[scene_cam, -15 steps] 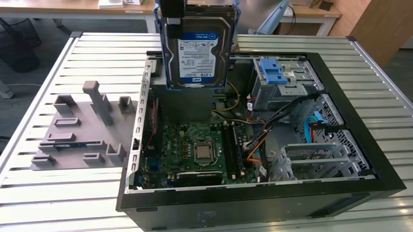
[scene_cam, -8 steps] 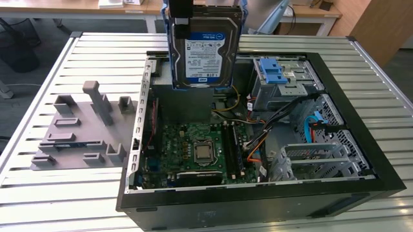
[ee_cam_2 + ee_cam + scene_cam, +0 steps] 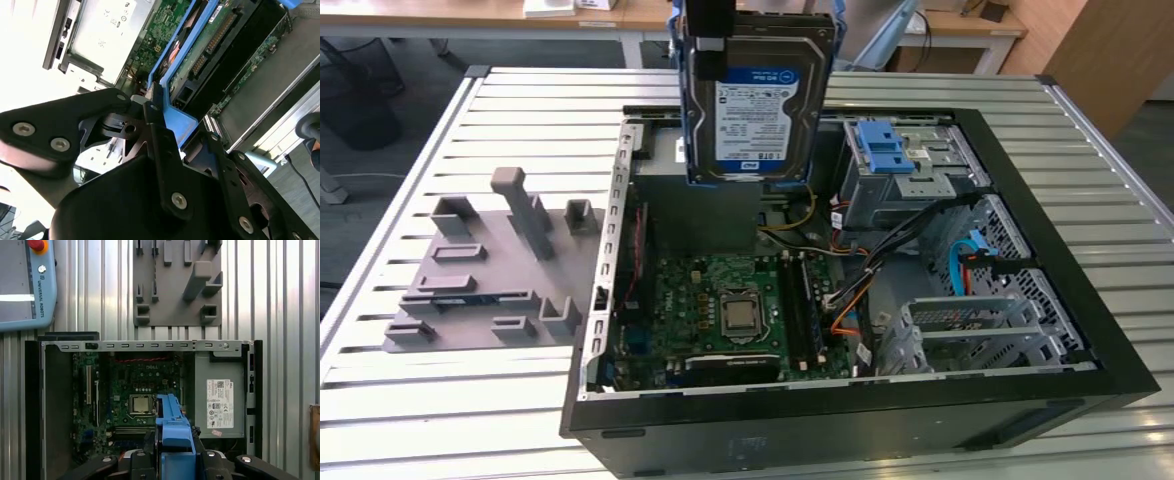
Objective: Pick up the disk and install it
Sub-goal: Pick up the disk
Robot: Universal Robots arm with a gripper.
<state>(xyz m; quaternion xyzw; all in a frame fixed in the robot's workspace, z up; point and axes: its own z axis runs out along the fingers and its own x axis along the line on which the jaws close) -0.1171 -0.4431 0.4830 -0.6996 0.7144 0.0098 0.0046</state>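
At the exterior view's left a grey block with pegs and slots [image 3: 487, 270] lies flat on the silver ribbed worktop [image 3: 400, 400]; just beside it, toward the exterior view's right, sits a big black computer box [image 3: 854, 425] with its side off, so you can look inside; a green board [image 3: 720, 310] lies flat in the bottom of it, with a shiny square chip [image 3: 740, 312] in its middle.

Over the far part of the open box the disk [image 3: 754, 100] is up in the air; it stands on its edge, with its white-and-blue label facing the exterior view and its blue frame running around it; the end effector [image 3: 175, 125] is clenched on that blue frame at the disk's top end, with one black finger [image 3: 152, 112] pressed flat against the blue plastic; in the first wrist view the blue frame shows edge-on, and a grey power box [image 3: 220, 402] sits in the computer box below it.

Further toward the exterior view's right a blue latch [image 3: 887, 150] sits on a silver bay; near it black and orange wires [image 3: 854, 290] curl down; a silver metal cage [image 3: 974, 325] stands in the near corner.
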